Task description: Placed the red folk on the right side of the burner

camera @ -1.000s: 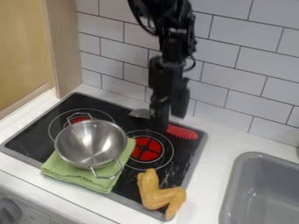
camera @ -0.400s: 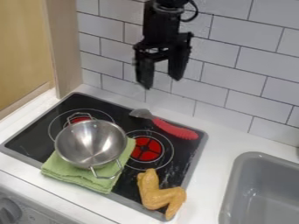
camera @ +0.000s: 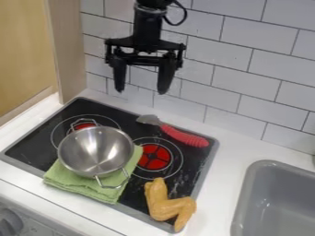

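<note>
Black two-finger tool [camera: 141, 91] hangs released near the top. Nearest, at lower centre, lies a bent tan chicken wing [camera: 164, 206]; left, a round metal pot [camera: 95, 150] on folded green cloth [camera: 77, 185]. Behind the round red burner [camera: 154, 157], right of centre, rests the red-handled, grey-headed utensil [camera: 184, 137].

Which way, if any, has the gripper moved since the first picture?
Yes: against the tiled wall, the gripper has moved up and toward the image's left.
</note>
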`<state>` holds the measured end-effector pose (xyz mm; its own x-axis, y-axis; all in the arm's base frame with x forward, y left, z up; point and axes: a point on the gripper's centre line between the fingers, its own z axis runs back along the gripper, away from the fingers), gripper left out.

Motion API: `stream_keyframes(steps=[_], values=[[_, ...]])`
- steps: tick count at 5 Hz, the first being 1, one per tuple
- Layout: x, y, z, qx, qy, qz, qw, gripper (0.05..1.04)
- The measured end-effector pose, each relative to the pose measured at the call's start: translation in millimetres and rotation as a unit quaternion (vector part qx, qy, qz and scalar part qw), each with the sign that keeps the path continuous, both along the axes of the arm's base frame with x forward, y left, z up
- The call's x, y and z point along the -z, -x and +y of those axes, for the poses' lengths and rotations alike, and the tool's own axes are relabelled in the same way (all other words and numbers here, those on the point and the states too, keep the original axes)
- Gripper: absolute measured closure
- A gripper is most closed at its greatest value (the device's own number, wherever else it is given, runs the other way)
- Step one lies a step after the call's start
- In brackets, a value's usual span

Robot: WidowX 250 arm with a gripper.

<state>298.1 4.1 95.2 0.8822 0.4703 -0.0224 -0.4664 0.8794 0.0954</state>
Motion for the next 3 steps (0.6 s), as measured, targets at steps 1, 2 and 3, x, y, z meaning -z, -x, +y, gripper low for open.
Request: stream_keyframes(steps=[1, 2, 3], values=[[-4.8, 13.9, -8.3, 0.082, 0.004, 0.007, 0.9966, 0.085], [-16.2, 29.0, -37.2, 0.118, 0.001, -0.007, 0.993, 0.085], [-23.3, 41.8, -75.4, 0.172, 0.011, -0.008, 0.985, 0.085]])
